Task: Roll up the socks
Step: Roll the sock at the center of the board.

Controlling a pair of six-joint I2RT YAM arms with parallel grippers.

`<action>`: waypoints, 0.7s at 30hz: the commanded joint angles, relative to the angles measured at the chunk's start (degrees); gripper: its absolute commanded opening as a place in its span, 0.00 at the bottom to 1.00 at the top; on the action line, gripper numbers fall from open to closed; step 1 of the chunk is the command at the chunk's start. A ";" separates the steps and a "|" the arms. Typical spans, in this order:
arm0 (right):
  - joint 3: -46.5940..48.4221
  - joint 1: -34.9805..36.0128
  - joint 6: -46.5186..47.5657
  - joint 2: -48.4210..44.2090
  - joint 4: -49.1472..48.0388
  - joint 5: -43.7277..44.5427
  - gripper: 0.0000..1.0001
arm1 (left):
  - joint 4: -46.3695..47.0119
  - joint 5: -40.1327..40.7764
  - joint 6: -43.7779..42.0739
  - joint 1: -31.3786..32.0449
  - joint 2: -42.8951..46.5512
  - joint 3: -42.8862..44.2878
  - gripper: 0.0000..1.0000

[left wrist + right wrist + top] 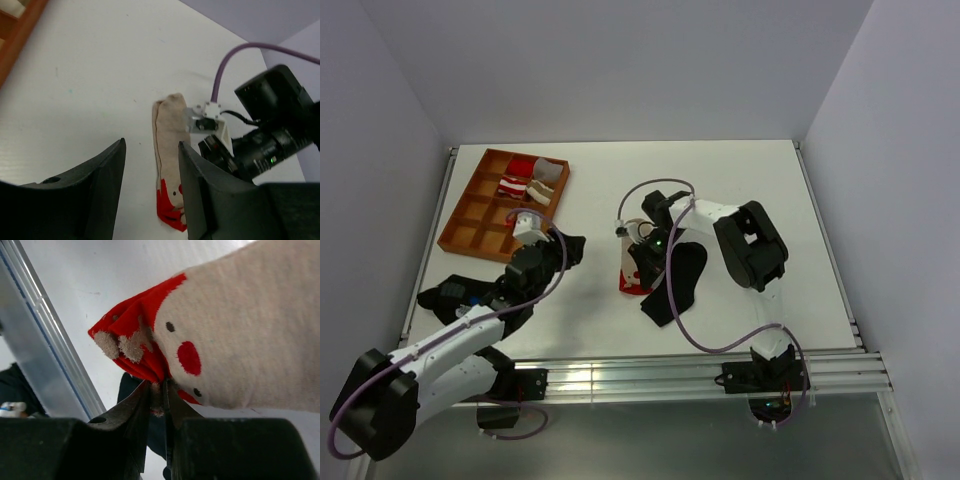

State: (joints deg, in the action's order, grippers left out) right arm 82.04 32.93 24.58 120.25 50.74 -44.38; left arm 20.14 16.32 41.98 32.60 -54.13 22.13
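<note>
Sock: beige with a red end, a red spot and small dark dots (pixel 240 340). It lies lengthwise on the white worktop (pixel 740 170), near the middle, with the red end toward the arm bases.
Red end: bunched into folds, with fuzzy beige tufts on it.
Right gripper (pixel 159 390): fingers pressed together on the edge of the red end, with a thin fold of fabric pinched between the tips. The wrist is low over the sock.
Left gripper (pixel 151 150): fingers apart with nothing between them, above bare worktop just left of the sock. The wrist view does not show whether it touches the surface.
Black sock (pixel 678 275): flat on the worktop just right of the beige sock, partly under the right arm.
Tray (pixel 455 240): orange-brown with divided compartments, at the far left of the worktop and well apart from the beige sock.
Rolled socks (pixel 532 186): red-white and beige bundles in the tray's far right compartments.
Rail (pixel 45 340): a metal strip runs along the worktop's near edge, close to the red end.
</note>
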 commanded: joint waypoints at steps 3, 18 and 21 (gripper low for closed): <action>2.69 -1.99 -2.78 2.10 3.67 -2.20 0.20 | 15.61 -4.78 -5.06 5.36 -5.36 -3.67 0.52; 4.00 -2.25 -5.07 4.21 3.75 -0.09 0.17 | 32.93 -23.78 -9.54 9.32 -28.74 0.19 0.63; 4.00 -2.34 -5.15 4.65 3.67 -0.01 0.14 | 34.00 -26.33 -9.72 9.41 -32.35 1.68 0.63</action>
State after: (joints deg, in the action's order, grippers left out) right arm 84.14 30.70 19.88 123.26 53.91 -45.50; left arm 48.12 -5.06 33.85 41.60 -84.29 20.99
